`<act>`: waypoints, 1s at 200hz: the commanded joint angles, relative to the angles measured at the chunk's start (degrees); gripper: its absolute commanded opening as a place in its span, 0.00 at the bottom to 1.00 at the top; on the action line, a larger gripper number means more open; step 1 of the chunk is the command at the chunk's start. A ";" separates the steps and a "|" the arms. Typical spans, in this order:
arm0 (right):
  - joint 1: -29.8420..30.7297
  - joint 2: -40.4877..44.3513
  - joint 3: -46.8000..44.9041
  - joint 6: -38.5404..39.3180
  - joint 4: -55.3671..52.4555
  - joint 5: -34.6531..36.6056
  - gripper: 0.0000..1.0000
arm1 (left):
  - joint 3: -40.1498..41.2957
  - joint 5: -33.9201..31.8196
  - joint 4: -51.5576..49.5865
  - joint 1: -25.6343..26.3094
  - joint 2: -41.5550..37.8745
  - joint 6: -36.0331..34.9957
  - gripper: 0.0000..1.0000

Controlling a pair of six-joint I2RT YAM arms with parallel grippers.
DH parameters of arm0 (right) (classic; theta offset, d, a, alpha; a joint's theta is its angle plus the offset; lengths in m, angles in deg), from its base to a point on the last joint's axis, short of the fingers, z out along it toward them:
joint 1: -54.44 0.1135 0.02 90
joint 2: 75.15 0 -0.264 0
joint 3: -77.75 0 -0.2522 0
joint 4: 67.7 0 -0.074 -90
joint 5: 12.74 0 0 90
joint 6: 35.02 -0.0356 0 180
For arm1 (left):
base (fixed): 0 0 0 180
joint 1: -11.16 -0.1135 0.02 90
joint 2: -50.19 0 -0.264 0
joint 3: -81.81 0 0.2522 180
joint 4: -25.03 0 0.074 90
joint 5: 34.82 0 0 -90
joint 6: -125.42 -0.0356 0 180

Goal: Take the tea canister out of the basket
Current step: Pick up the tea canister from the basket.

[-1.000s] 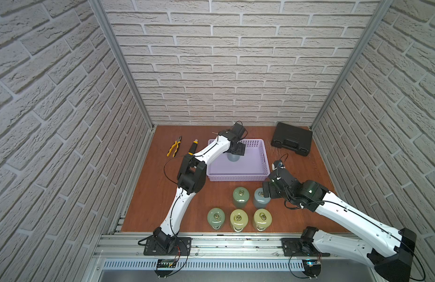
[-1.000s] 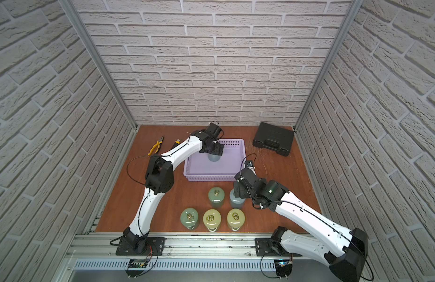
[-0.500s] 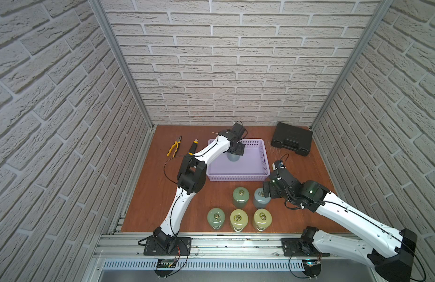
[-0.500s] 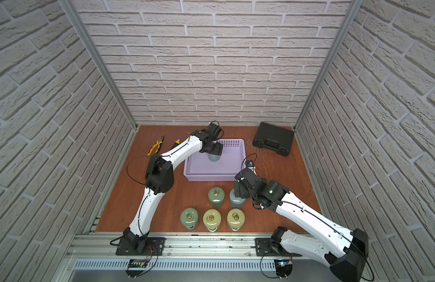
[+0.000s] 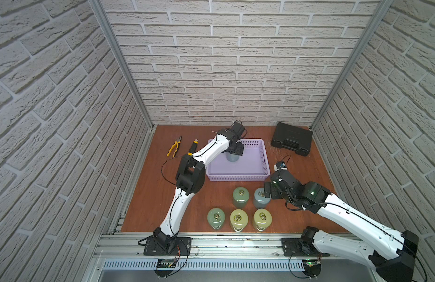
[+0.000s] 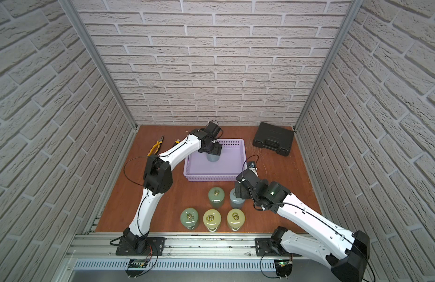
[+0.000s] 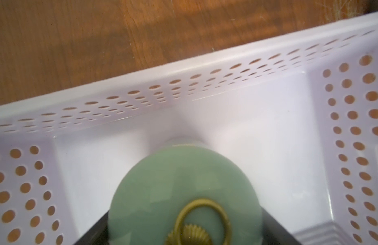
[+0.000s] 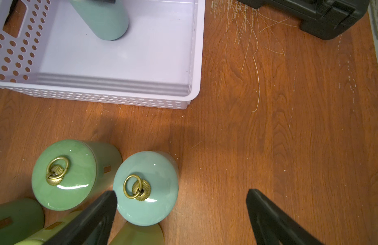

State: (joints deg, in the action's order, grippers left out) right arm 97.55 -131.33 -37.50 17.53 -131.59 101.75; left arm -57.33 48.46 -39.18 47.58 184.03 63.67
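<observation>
On the far left of the tabletop the pliers lie untouched, well apart from the work. Next comes the left tool, reaching down into the basket. In the left wrist view its fingers press against both sides of the canister, so we judge it to be closed on the lid end. The canister stands upright inside the basket, near the back wall and toward its left half. We cannot tell whether its base rests on the basket floor or has lifted clear.

In front of the basket, five other canisters stand on the tabletop in two rows, so this looks like the last one to come out. The right tool hangs beside the blue-green one in the farther row with its jaws wide and holding nothing. The case sits at the back right.

By our reckoning the grasp is made. The lift over the wall and the set-down outside are left.
</observation>
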 commanded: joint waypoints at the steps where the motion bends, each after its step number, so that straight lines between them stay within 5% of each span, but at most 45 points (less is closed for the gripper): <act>1: -0.09 1.79 -1.26 -0.91 0.59 1.35 1.00 | -0.06 -0.74 1.32 -0.21 -7.08 -1.26 0.53; 200: -0.08 1.57 -4.07 1.60 6.31 -1.02 1.00 | 35.34 -1.07 5.48 5.69 -40.93 -7.16 0.52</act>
State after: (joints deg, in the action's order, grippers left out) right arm 97.55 -129.10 -41.20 18.44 -127.89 100.37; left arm -24.13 48.57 -39.10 52.24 148.19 57.00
